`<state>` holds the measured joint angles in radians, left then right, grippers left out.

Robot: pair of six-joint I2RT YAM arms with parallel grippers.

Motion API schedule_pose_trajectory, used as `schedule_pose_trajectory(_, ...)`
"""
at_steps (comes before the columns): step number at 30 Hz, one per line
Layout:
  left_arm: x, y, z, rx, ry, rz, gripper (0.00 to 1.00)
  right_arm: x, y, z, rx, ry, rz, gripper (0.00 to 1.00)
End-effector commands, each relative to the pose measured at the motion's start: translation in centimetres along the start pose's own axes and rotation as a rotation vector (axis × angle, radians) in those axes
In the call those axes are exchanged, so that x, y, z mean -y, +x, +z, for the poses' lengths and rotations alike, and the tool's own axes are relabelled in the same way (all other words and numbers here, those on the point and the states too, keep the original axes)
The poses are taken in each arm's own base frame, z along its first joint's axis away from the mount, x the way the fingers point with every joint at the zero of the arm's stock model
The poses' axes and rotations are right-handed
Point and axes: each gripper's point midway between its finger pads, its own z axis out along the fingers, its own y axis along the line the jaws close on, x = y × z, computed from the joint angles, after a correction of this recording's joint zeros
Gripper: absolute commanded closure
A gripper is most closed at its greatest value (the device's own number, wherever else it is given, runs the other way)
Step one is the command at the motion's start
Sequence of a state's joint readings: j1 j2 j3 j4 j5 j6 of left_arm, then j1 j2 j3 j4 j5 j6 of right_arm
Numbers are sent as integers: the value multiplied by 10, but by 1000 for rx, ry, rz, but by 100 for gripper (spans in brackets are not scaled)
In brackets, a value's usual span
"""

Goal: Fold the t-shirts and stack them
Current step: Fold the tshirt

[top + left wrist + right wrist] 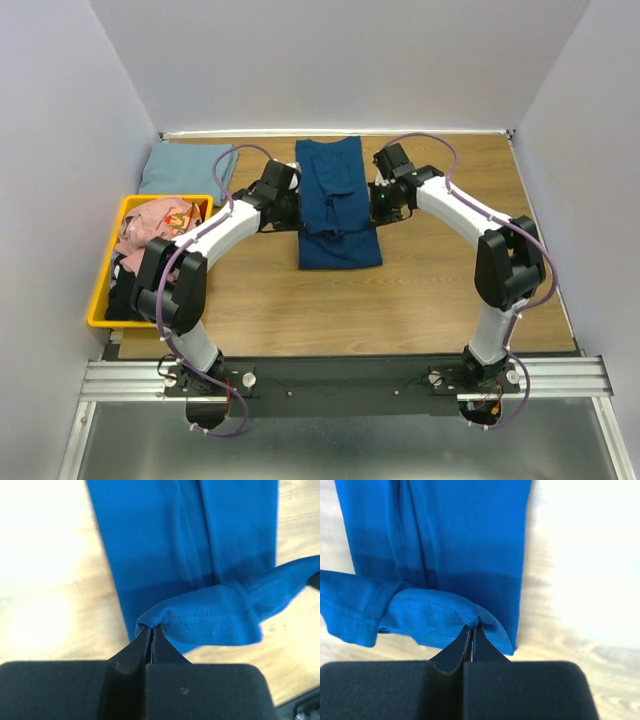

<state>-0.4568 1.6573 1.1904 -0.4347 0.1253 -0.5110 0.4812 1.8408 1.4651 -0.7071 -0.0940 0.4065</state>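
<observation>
Above the wooden table, left claw and right claw clamp tight on thin edges of your bright blue cloth t-shirt; pull unevenly and one could slip.

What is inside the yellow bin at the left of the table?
The yellow bin holds a crumpled pink shirt at its far end and black cloth nearer. The left arm covers its near right part, and whatever lies beneath those is hidden.

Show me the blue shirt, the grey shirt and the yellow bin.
blue shirt (330, 165): top view, flat far part.
grey shirt (182, 168): top view, its middle.
yellow bin (101, 280): top view, left rim.
</observation>
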Motion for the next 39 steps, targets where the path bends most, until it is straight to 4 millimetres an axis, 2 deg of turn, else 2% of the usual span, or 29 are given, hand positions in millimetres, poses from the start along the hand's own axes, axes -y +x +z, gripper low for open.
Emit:
schedule_pose_trajectory(1,-6,-33,10,58,6,52,100,19,-28,7,39,53,4,99)
schedule_pose_trajectory(2,-7,-43,10,77,7,52,100,22,-30,11,33,56,8,99)
schedule_pose_trajectory(4,-12,-47,20,71,0,65,100,28,-44,11,52,54,21,99)
schedule_pose_trajectory(5,-11,-57,20,87,2,74,100,35,-46,16,45,60,29,99)
schedule_pose_trajectory(6,-15,-55,28,71,-7,73,100,35,-52,16,55,58,32,99)
schedule_pose_trajectory(17,-29,-89,36,122,-3,53,100,30,-82,31,80,21,28,99)
schedule_pose_trajectory(24,-28,-97,50,140,19,63,100,32,-89,47,70,18,21,99)
schedule_pose_trajectory(33,-46,-93,84,110,-19,58,100,43,-91,72,57,62,17,99)
schedule_pose_trajectory(39,-51,-94,83,130,-42,65,100,44,-98,68,81,71,13,99)
